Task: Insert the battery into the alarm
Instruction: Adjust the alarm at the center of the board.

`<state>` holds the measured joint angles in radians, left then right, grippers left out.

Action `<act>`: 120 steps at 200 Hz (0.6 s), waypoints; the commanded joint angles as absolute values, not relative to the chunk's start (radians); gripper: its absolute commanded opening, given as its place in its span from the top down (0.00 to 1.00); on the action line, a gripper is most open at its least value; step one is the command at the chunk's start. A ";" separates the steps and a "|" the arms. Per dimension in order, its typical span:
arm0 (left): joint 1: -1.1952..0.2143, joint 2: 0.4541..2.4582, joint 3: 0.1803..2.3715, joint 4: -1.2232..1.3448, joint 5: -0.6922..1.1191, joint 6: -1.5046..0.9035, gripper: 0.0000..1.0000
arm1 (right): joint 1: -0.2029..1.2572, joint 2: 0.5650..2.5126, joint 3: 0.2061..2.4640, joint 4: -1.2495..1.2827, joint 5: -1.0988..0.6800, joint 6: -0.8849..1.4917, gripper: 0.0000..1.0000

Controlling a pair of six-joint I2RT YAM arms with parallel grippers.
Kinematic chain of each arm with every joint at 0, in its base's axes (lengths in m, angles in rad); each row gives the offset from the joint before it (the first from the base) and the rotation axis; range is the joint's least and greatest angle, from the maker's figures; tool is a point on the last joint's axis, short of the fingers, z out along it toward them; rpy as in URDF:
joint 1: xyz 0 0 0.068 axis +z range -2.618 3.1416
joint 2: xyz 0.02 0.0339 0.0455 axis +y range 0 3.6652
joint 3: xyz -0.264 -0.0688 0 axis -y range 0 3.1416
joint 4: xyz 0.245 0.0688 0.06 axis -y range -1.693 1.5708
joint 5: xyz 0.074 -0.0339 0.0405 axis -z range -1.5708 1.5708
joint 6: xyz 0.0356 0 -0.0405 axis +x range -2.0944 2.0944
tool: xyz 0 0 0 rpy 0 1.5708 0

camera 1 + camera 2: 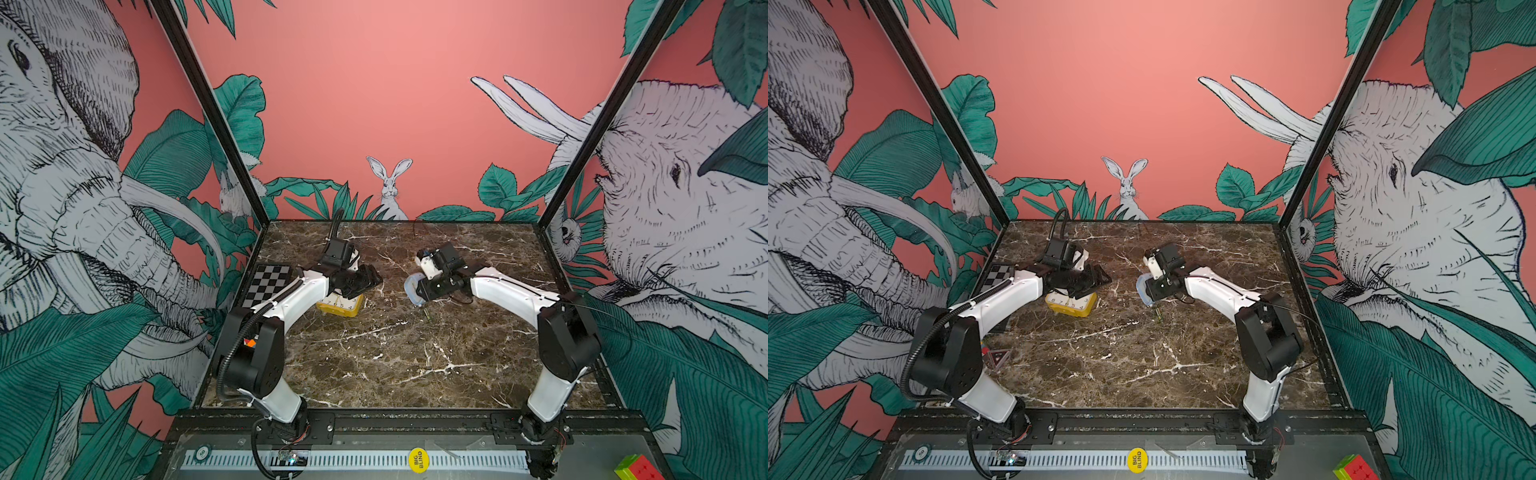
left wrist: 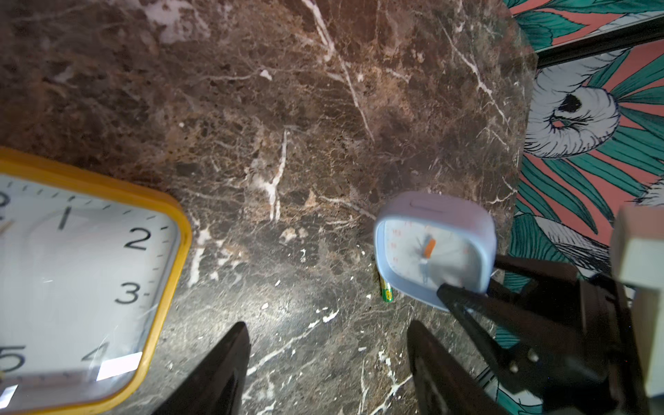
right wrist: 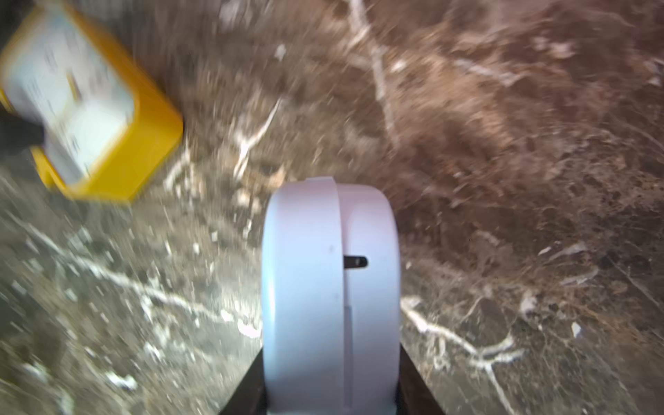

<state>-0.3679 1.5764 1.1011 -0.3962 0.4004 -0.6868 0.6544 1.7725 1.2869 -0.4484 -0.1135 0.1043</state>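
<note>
My right hand (image 1: 419,291) is clamped on the blue alarm (image 1: 410,289), well to the right of the yellow clock (image 1: 340,305) in both top views. From up there the alarm is just a pale rounded shape at my fingertips. My left wrist camera gives far more: the alarm's face (image 2: 434,248) turned towards the yellow clock's side, with an orange pointer on the dial. It also shows the battery (image 2: 386,290) lying on the surface (image 1: 395,361) just beside the alarm's lower edge, a green and yellow stub partly tucked behind it. In a top view the battery (image 1: 1158,316) is only a thin sliver. My right wrist camera sees the alarm edge-on (image 3: 330,287), a dark slot in its side (everything else there is smeared). There the alarm's body hides the battery completely.

My left hand (image 2: 325,345) is spread wide with nothing between its fingers (image 2: 230,359). It hangs over bare marble just past the yellow clock's right edge. The clock lies face up, and my left wrist covers its far part from above.

Left of the yellow clock sits a checkerboard (image 1: 268,282). A small triangle card (image 1: 998,357) shows nearer than the clock in a top view.
</note>
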 commanded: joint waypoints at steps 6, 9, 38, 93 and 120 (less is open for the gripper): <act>-0.370 1.491 1.046 -0.404 0.357 -0.686 0.29 | 0.748 1.746 1.245 -0.453 0.135 -0.081 0.66; -0.370 1.488 1.043 -0.407 0.354 -0.686 0.29 | 0.755 1.745 1.237 -0.441 0.148 -0.090 0.66; -0.368 1.456 1.015 -0.434 0.341 -0.678 0.29 | 0.819 1.739 1.165 -0.320 0.255 -0.176 0.67; -0.359 1.396 0.956 -0.420 0.292 -0.684 0.29 | 0.952 1.727 1.011 0.001 0.470 -0.433 0.70; -0.351 1.385 0.934 -0.418 0.290 -0.686 0.29 | 0.988 1.723 0.945 0.143 0.492 -0.532 0.67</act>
<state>-0.3607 1.4220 0.9600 -0.4118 0.3126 -0.6868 0.9611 1.7412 1.0023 -0.0383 0.4313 -0.3954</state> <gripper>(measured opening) 0.713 0.389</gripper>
